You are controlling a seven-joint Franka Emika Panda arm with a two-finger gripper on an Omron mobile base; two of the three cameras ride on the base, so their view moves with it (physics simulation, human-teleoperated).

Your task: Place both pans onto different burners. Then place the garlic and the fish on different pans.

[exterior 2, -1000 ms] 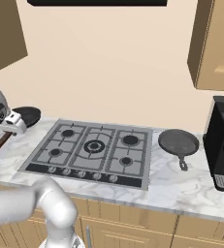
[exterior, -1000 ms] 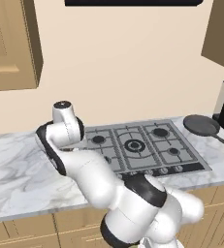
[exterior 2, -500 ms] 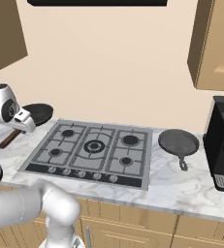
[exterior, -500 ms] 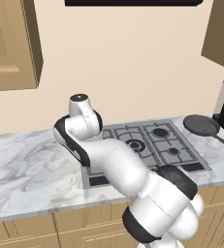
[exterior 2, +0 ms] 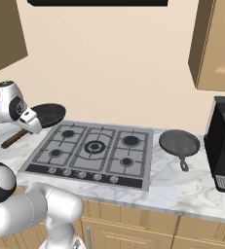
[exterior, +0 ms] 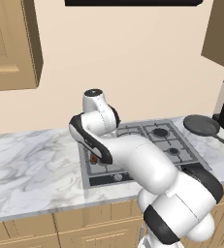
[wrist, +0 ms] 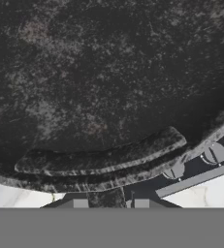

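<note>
The black pan (exterior 2: 47, 115) with the long brown wooden handle (exterior 2: 14, 138) is held up off the counter at the far left corner of the cooktop (exterior 2: 92, 151), tilted, its handle slanting down and to the left toward the marble. The gripper (exterior 2: 30, 120) is pinched shut on the pan where the handle meets the bowl. In the hand view the pan's dark speckled inside (wrist: 108, 72) lies right in front of the camera, its curved rim (wrist: 104, 157) crossing the lower part, and past the rim a strip of the cooktop's front edge with two knobs (wrist: 214, 153) and some white marble (wrist: 203, 193) shows.

Below and to the right of the pan, the grey steel cooktop carries its burners (exterior 2: 93, 147) under dark grates, the middle ring the largest, with smaller rings around it; none of them has anything on it. A row of knobs (exterior 2: 83, 174) runs along the near edge.

The dark grey pan (exterior 2: 179, 143) with the short grey handle sits flat on the marble counter (exterior 2: 182, 182) just right of the cooktop, handle pointing toward the near edge. In the left base view the same pan (exterior: 201, 125) lies at the far right of the counter (exterior: 31, 169), beside the cooktop (exterior: 157, 140), while the white arm bends across the cooktop's left half.

A black appliance (exterior 2: 224, 143) stands on the counter right of the grey pan. Wooden cabinets (exterior 2: 216, 44) hang on the beige wall above.
</note>
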